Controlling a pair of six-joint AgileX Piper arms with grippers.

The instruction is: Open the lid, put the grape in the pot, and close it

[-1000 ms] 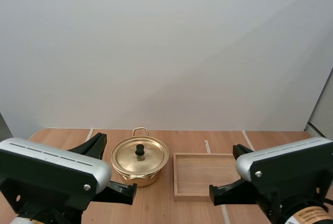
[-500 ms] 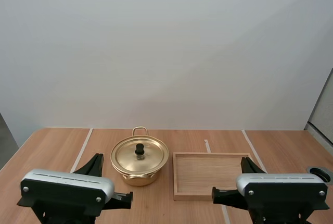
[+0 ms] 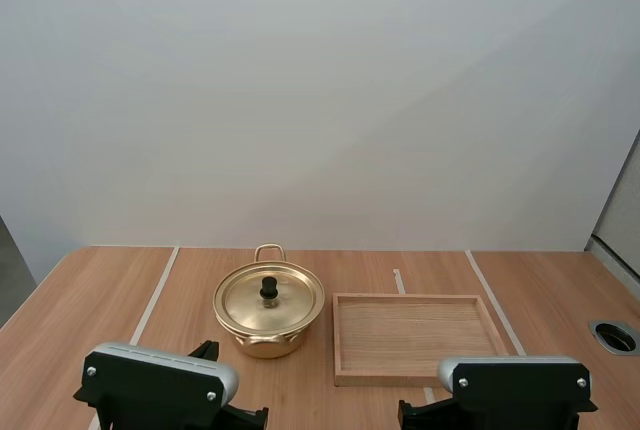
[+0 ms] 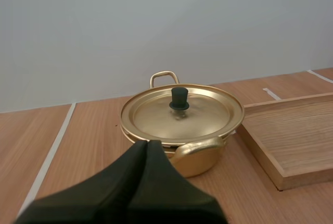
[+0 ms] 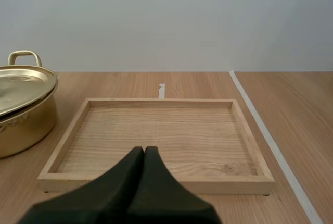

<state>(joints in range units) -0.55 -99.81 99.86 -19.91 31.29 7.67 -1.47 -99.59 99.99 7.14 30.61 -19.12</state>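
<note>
Left of centre on the brown wooden table (image 3: pixel 100 290), my left gripper (image 4: pixel 147 144) is hovering, jaws together, just before the round golden metal pot (image 4: pixel 200 161), which is sitting lidded. Just right of it a shallow rectangular wooden tray (image 3: pixel 337 340) is lying, my right gripper (image 5: pixel 144 150) hovering at its near edge, jaws together.

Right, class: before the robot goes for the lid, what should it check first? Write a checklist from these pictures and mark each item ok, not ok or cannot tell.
1. Is the lid seated flat on the pot: ok.
2. Is the knob upright with nothing over it: ok.
3. Is the left gripper open to take the knob: not ok, shut.
4. Is the right gripper open: not ok, shut.
5. Does the pot stand apart from the wooden tray: ok.
</note>
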